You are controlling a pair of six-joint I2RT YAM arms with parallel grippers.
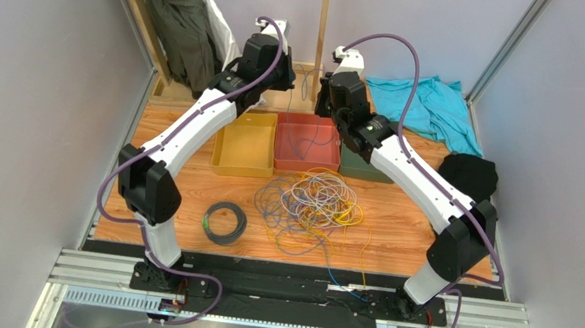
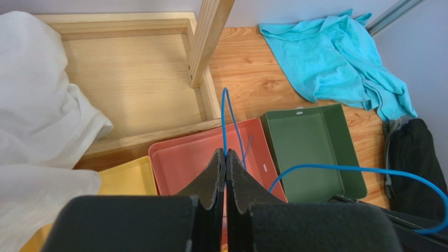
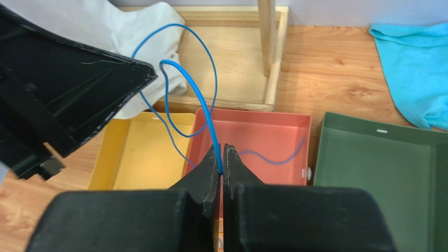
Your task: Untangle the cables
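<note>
The left jaws are pressed together on a thin blue cable (image 2: 223, 115), which rises from their tips as a narrow loop, and the right jaws pinch the same cable at another spot; both hang at the far side of the desk (image 1: 394, 240) above the shallow red plastic tray (image 1: 289, 151). One stretch of the cable already lies in that tray; whether it still runs into the multi-coloured heap of thin cables (image 1: 312, 203) near the desk's middle I cannot tell. The step looks like laying it down: lower the slack into the tray and let one end go before the other, so nothing springs out. Room is tight, with the upright wooden post (image 1: 322, 20) just behind, the yellow tray (image 1: 244, 149) left, the dark green tray (image 2: 310, 152) right, and both wrists close together
</note>
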